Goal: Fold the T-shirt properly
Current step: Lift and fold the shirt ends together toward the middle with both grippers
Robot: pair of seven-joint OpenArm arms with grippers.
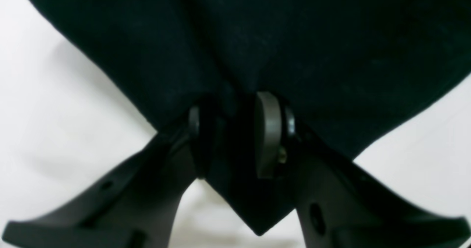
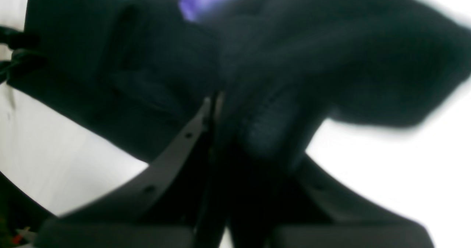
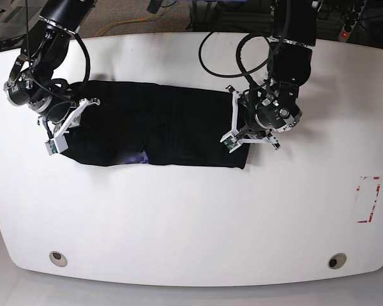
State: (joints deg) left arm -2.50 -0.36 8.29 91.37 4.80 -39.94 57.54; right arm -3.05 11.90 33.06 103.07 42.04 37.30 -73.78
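The black T-shirt lies as a long folded band across the far half of the white table. A sliver of its purple print peeks out at the near edge, and shows again in the right wrist view. My left gripper is at the band's right end; up close it is shut on a bunched corner of the T-shirt, with cloth between its pads. At the band's left end is my right gripper. Its jaws are pressed together in the blurred T-shirt cloth, which bulges over one finger.
The white table stretches wide in front of the shirt. A red-marked rectangle sits near its right edge. Two round holes lie near the front edge. Cables hang behind both arms.
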